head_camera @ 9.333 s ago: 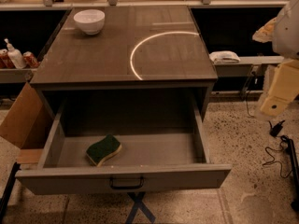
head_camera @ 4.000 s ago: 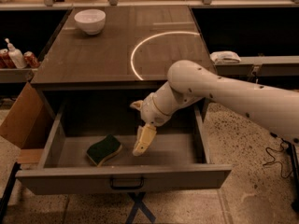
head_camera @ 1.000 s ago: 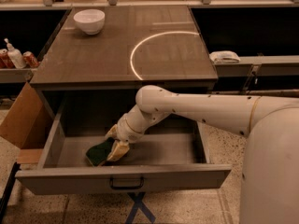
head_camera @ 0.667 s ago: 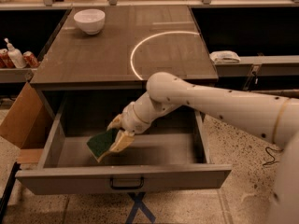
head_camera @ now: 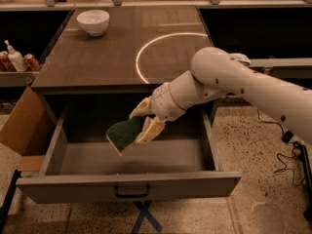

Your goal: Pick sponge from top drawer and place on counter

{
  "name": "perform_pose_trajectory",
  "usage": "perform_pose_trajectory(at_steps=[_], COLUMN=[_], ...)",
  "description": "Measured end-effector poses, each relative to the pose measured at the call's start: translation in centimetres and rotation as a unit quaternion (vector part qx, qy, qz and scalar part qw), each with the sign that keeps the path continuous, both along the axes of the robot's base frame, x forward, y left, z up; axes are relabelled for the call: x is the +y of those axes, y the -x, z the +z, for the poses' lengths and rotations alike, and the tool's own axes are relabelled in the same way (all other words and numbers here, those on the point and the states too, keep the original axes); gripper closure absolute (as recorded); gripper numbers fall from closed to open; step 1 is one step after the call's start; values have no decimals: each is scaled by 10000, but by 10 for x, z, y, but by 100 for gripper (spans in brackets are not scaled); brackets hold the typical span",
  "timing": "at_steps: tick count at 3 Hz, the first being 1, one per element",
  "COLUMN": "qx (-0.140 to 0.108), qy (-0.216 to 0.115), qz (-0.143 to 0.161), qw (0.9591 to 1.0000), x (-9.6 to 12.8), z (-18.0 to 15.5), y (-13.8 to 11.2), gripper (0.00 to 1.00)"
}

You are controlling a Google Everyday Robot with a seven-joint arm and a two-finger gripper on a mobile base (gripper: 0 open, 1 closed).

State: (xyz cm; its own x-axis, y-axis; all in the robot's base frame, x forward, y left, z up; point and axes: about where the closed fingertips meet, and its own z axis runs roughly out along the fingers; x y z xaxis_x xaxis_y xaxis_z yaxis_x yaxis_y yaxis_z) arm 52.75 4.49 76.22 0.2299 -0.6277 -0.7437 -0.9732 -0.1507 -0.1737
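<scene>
My gripper (head_camera: 141,123) is shut on the sponge (head_camera: 124,134), a dark green pad with a pale yellow edge. It holds the sponge tilted in the air above the floor of the open top drawer (head_camera: 127,186). The drawer is pulled far out and nothing else shows inside it. Its dark bar handle (head_camera: 132,192) is at the middle of the front panel. The counter (head_camera: 102,52) lies behind and above the gripper, with a pale curved arc (head_camera: 146,45) marked on it. My white arm reaches in from the right.
A white bowl (head_camera: 93,21) stands at the counter's back left. A cardboard box (head_camera: 22,130) leans left of the drawer. Bottles and cans (head_camera: 14,59) sit on a low shelf at the far left. Cables (head_camera: 287,150) lie on the speckled floor at right.
The gripper closed on the sponge on the drawer floor and has lifted it up and to the right, clear of the drawer bottom.
</scene>
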Motion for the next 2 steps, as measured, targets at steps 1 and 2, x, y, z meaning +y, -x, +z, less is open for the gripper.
perform_pose_trajectory(at_steps=[1, 2], qx=[-17, -317], qy=[-6, 109], qz=[-6, -280], qw=[10000, 9990], x=[0, -16], z=[2, 38], y=[0, -9], gripper=[100, 100])
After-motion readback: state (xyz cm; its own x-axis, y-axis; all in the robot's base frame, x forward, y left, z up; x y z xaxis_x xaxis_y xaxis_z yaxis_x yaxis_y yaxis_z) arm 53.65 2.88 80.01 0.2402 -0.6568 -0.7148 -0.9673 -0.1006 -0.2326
